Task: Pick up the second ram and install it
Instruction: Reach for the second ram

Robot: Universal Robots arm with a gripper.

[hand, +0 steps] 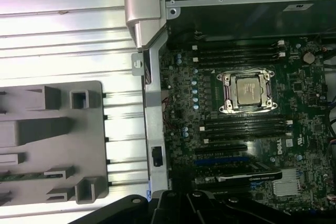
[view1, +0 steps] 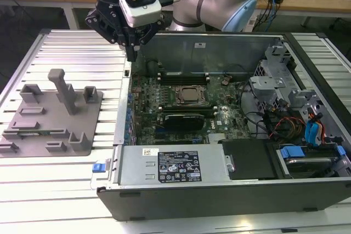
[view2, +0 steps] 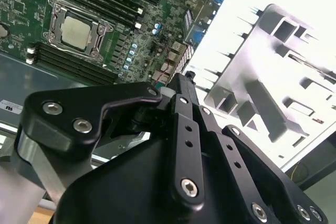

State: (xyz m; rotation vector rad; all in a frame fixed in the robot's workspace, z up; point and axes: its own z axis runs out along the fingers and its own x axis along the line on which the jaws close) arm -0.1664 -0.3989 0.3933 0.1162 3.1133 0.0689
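The gripper (view1: 131, 52) is positioned above the chassis wall (view1: 122, 119), its fingers pressed together with nothing seen between them. The second ram (hand: 17, 176) lies in the grey fixture (hand: 89, 145), well apart. If approached askew, the stick may be jammed in its slot.

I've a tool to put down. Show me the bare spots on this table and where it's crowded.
Bare table lies behind the fixture, in the strip between fixture and case, and along the near edge before both. Crowded: inside the case, over board and cables, and under the gripper at its wall.
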